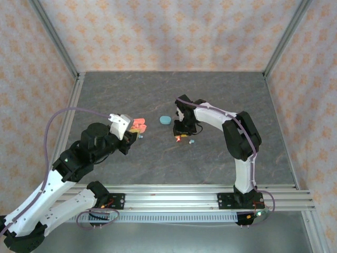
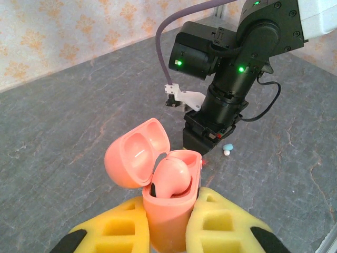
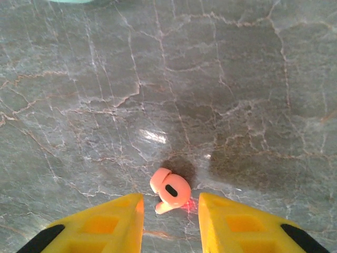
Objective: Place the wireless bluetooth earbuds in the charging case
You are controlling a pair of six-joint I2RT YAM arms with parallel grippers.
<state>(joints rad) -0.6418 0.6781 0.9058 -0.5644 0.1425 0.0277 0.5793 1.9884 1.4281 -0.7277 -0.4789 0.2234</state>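
Pink earbud [image 3: 169, 191]: on the counter [image 3: 237, 79], in the gap between the spread tips of the right pincer [image 3: 169, 224], touching neither.
Teal earbud [image 2: 227, 148]: just to its right.
Pink case [image 2: 166, 216]: lid open, upright, pinched by the left pincer [image 2: 169, 232], to the left.
Teal case [image 1: 165, 119]: farther back.

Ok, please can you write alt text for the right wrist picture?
A salmon-pink earbud lies on the grey marbled table between the two yellow fingers of the right gripper, which stand apart on either side of it. A teal edge shows at the top left.
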